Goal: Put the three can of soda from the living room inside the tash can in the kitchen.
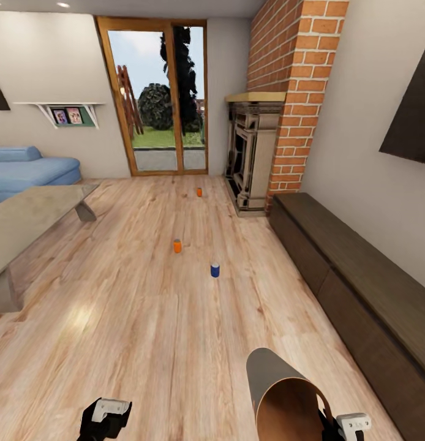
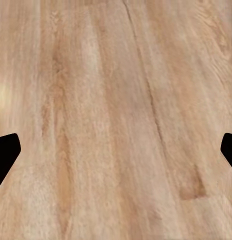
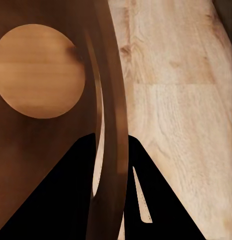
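**Already carrying the bin toward the cans**

Now we stand in the living room with the tash can (image 1: 280, 392) held tipped on its side, mouth toward us, low at our right. Our right gripper (image 1: 344, 429) pinches its rim: in the right wrist view one finger sits inside the brown wall (image 3: 40, 165) and one outside, closed on the rim. Our left gripper (image 1: 105, 422) hangs over bare floor (image 2: 116, 120), its fingers spread wide with nothing between them.

Taking the fireplace (image 1: 252, 153) as our mark: one orange can (image 1: 199, 192) stands just out from its hearth, a second orange can (image 1: 177, 245) farther from it toward us, and the blue can (image 1: 215, 270) nearest us.

We judge the approach step is in hand. Next calls for rolling up to the blue can and reaching with the free hand.
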`<state>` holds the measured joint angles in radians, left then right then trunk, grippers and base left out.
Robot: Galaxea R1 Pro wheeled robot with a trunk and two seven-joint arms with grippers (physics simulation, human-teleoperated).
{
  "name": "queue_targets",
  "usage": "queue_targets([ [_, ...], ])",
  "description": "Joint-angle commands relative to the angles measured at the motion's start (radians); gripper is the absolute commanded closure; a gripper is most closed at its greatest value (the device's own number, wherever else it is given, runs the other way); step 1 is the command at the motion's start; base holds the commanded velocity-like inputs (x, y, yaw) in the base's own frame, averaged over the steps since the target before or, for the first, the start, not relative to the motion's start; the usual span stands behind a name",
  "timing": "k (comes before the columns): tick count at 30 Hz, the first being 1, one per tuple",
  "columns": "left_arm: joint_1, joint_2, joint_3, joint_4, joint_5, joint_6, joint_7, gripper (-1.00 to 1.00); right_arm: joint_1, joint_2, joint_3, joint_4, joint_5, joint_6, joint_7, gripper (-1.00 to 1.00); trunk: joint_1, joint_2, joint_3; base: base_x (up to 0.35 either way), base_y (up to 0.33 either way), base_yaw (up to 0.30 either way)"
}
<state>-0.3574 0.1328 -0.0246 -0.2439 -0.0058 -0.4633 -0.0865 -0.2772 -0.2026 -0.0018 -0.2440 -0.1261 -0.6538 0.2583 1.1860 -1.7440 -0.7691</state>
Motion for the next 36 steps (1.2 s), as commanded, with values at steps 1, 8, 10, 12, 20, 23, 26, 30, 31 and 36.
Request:
queue_targets([
  [1,0.000,0.000,0.000,0.000,0.000,0.000,0.000,-1.00,0.000,0.000,-0.005,-0.002,-0.001,0.000,0.004,1.00,0.000,0.000,0.000,0.324,0.000,-0.147],
  [8,0.000,0.000,0.000,0.000,0.000,0.000,0.000,-1.00,0.000,0.000,-0.004,-0.002,0.000,-0.001,0.005,1.00,0.000,0.000,0.000,0.324,0.000,-0.098],
  [10,0.000,-0.001,0.000,0.000,0.000,0.000,0.000,-1.00,0.000,0.000,-0.003,-0.002,0.000,-0.001,0.004,1.00,0.000,0.000,0.000,0.324,0.000,-0.022],
  [12,0.000,-0.001,0.000,0.000,0.000,0.000,0.000,-1.00,0.000,0.000,-0.003,-0.002,0.000,-0.001,0.005,1.00,0.000,0.000,0.000,0.324,0.000,-0.012],
  [20,0.000,-0.001,0.000,0.000,0.000,0.000,0.000,-1.00,0.000,0.000,-0.003,-0.002,0.000,-0.001,0.005,1.00,0.000,0.000,0.000,0.324,0.000,-0.002],
  [23,0.000,-0.001,0.000,0.000,0.000,0.000,0.000,-1.00,0.000,0.000,-0.003,-0.002,0.000,-0.001,0.005,1.00,0.000,0.000,0.000,0.324,0.000,0.000],
  [26,0.000,-0.001,0.000,0.000,0.000,0.000,0.000,-1.00,0.000,0.000,-0.003,-0.002,-0.001,-0.001,0.004,1.00,0.000,0.000,0.000,0.324,0.000,-0.056],
  [30,0.000,-0.001,0.000,0.000,0.000,0.000,0.000,-1.00,0.000,0.000,-0.003,-0.002,-0.002,-0.001,0.004,1.00,0.000,0.000,0.000,0.324,0.000,-0.146],
  [31,0.000,-0.001,0.000,0.000,0.001,0.000,0.000,-1.00,0.000,0.000,-0.003,-0.002,-0.002,-0.001,0.004,1.00,0.000,0.000,0.000,0.324,0.000,-0.172],
  [36,0.000,-0.001,0.000,0.000,0.001,0.000,-0.001,-1.00,0.000,0.000,-0.003,-0.003,-0.001,-0.001,0.005,1.00,0.000,0.000,0.000,0.324,0.000,-0.177],
])
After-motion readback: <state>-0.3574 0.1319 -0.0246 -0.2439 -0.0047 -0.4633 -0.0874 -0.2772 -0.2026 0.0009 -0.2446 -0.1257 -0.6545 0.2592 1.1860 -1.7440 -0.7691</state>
